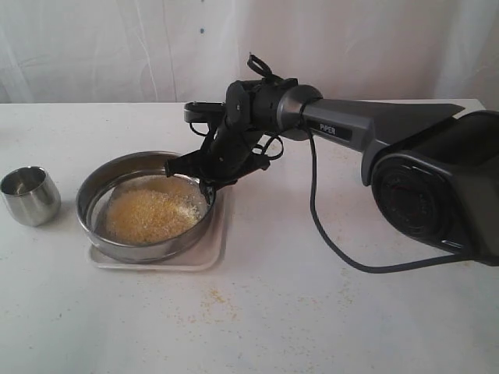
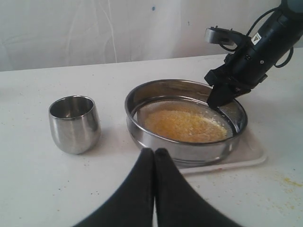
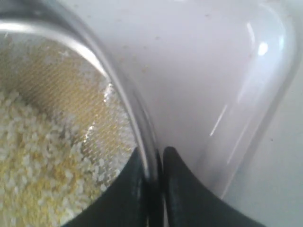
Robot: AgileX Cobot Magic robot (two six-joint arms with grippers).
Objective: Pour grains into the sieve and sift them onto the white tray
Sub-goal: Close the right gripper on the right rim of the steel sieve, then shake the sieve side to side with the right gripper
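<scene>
The grains point(image 1: 152, 214) lie in one loose yellow heap on the mesh of the sieve point(image 1: 82, 204). The sieve sits flat on the white tray point(image 1: 204, 263), near the middle of the table point(image 1: 327, 319). The right gripper point(image 1: 204, 187) reaches in from the side, its jaws pinched narrowly onto the sieve's steel rim, one finger inside the wall and one outside. The left gripper point(image 2: 155, 153) hangs back near the table edge, jaws pressed together on nothing. From where I stand the worry is that one-sided hold. A thin, slick rim could twist or slip once shaking begins, tipping the grains over the wall. The tray is barely wider than the sieve, so any sideways drift would drop meal onto the table, where a few yellow specks point(image 1: 214, 296) lie. I count one sieve, one tray, one steel cup point(image 1: 30, 195) well off to the left, and two grippers.
</scene>
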